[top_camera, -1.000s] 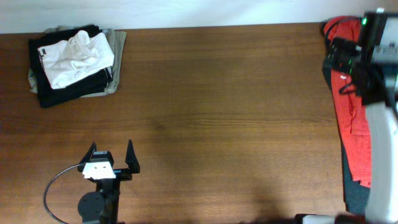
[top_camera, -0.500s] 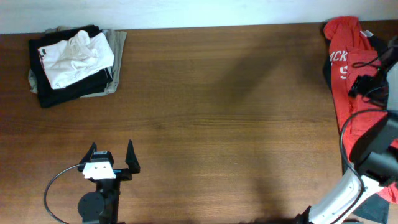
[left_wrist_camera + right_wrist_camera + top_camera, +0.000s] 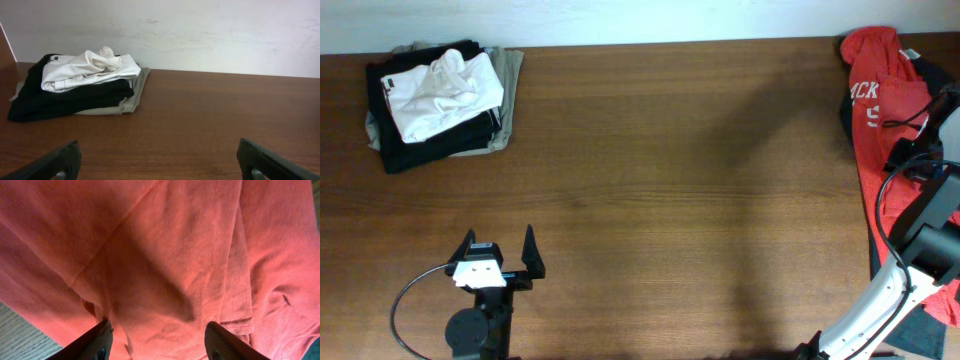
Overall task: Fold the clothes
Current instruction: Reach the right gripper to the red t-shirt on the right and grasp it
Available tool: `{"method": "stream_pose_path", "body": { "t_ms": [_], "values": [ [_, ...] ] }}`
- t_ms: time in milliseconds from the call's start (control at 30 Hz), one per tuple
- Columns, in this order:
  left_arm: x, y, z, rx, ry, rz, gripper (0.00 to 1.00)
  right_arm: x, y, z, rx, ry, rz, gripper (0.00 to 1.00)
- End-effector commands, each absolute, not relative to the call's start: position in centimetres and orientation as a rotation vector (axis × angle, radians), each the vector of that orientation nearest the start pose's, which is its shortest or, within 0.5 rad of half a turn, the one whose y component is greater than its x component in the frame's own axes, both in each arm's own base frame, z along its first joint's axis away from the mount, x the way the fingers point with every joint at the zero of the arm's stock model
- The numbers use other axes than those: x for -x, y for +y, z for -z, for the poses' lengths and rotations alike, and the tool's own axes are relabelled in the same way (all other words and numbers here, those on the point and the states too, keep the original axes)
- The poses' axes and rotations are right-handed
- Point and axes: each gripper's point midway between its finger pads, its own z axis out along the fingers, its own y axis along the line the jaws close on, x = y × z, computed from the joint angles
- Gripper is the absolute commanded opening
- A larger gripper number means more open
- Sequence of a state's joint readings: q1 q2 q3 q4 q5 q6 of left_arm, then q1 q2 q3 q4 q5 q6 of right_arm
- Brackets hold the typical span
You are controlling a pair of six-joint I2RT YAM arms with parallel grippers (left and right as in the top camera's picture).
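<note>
Along the right edge of the brown worktop (image 3: 720,200), the right gripper (image 3: 160,339), jaws partly open, had swung down over the red-orange T-shirt (image 3: 873,120), apparently readying a first grasp; the left gripper (image 3: 500,250) sat wide open.

Not much else around tbh. Big dark-brown wooden desk (image 3: 670,190), grain running left to right, with a faint shadow (image 3: 740,115) lying across its far right part. Along the far edge there's a plain white wall (image 3: 620,20), and from low down it looks a bit scuffed and smudgy. A pale sliver of desk grain peeks out at the lower left of the right wrist view.
</note>
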State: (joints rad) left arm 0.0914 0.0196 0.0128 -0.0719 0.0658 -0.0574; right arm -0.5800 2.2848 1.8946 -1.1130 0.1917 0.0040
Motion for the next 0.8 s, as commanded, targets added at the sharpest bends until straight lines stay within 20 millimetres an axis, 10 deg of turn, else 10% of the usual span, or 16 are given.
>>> {"method": "stream_pose_path", "body": {
  "t_ms": [0,267,533,667,767],
  "values": [
    [-24.6,1.3,-15.6,0.078,1.65,0.022,0.99,-36.5,-27.1,-1.5,-0.843,3.02,0.263,0.64],
    [-24.6,1.3,-15.6,0.078,1.65,0.022,0.99,-37.1,-26.3,-1.0,-0.774,3.024,0.175,0.66],
    [-24.6,1.3,-15.6,0.078,1.65,0.022,0.99,-37.2,-26.8,-1.7,-0.83,3.003,0.218,0.04],
    [-24.6,1.3,-15.6,0.078,1.65,0.022,0.99,-38.7,-26.7,-6.5,-0.971,2.907,0.17,0.04],
    [-24.6,1.3,-15.6,0.078,1.65,0.022,0.99,-42.5,-22.8,-12.4,-0.841,2.838,-0.006,0.04]
  ]
}}
